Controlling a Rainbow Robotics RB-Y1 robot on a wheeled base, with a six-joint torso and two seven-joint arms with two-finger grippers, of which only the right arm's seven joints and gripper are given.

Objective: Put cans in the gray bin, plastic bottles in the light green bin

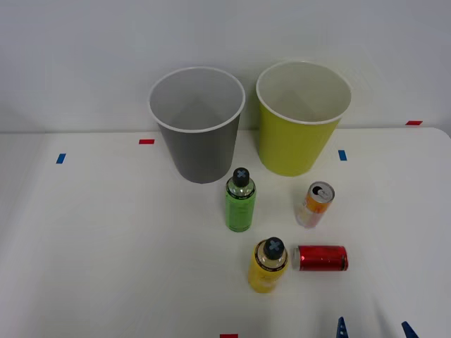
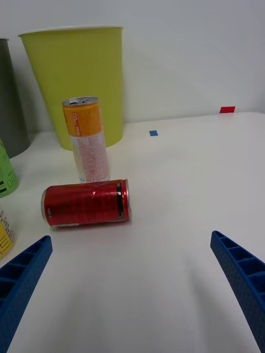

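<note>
Red can (image 1: pixel 320 258) lies on its side on the white table (image 1: pixel 106 246), just right of the yellow bottle (image 1: pixel 268 265), which stands upright w/ dark x-marked cap. Orange-and-white can (image 1: pixel 314 205) stands upright behind the red one, near but apart. Green bottle (image 1: pixel 240 201) upright, left of that can, in front of the gap btwn the bins. Gray bin (image 1: pixel 197 125) at back left, light green bin (image 1: pixel 301 118) at back right, both upright, pale insides. Right gripper (image 1: pixel 372 329) at the near edge of the table, right of the red can; blue ribbed fingers (image 2: pixel 22 278) spread wide, holding nothing, not touching the can. Small red and blue tape marks (image 1: pixel 146 141) dot the table.
</note>
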